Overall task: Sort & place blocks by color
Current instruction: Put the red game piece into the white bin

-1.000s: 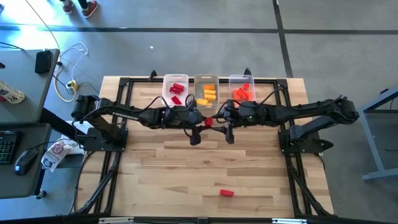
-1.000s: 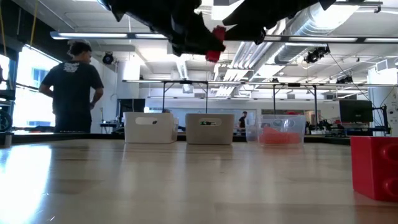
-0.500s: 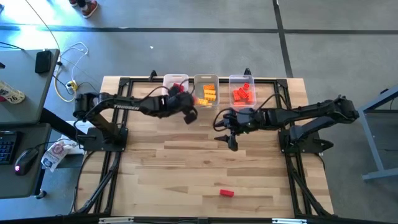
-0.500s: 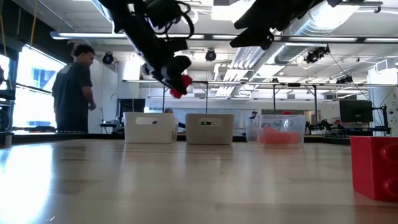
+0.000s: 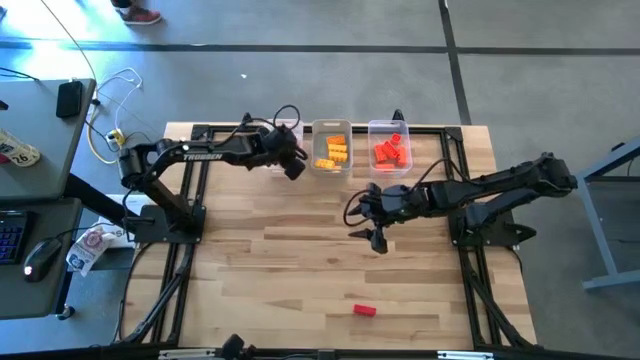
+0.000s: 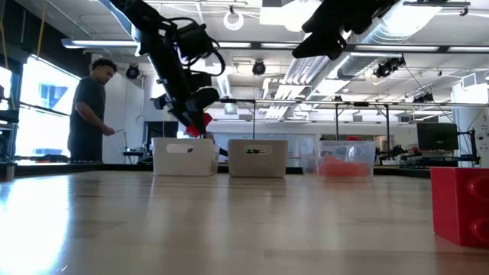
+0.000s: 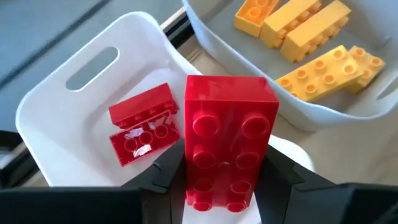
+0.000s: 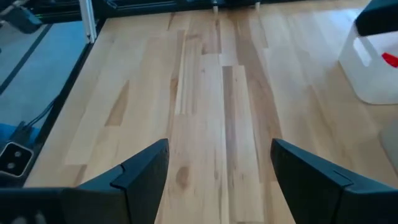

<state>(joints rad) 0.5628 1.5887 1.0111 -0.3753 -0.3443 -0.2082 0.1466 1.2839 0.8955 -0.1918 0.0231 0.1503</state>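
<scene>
One red block (image 7: 229,149) pinched in left gripper (image 7: 224,180) above white bin (image 7: 56,99); next: release. Right gripper (image 8: 221,171) spread, over table (image 8: 205,93).

left end effector (image 7: 225,177): clamped, arm extended | right end effector (image 8: 221,163): spread wide

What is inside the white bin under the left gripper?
Two red blocks lie in the white bin. The red block held in the left gripper covers part of its floor.
</scene>
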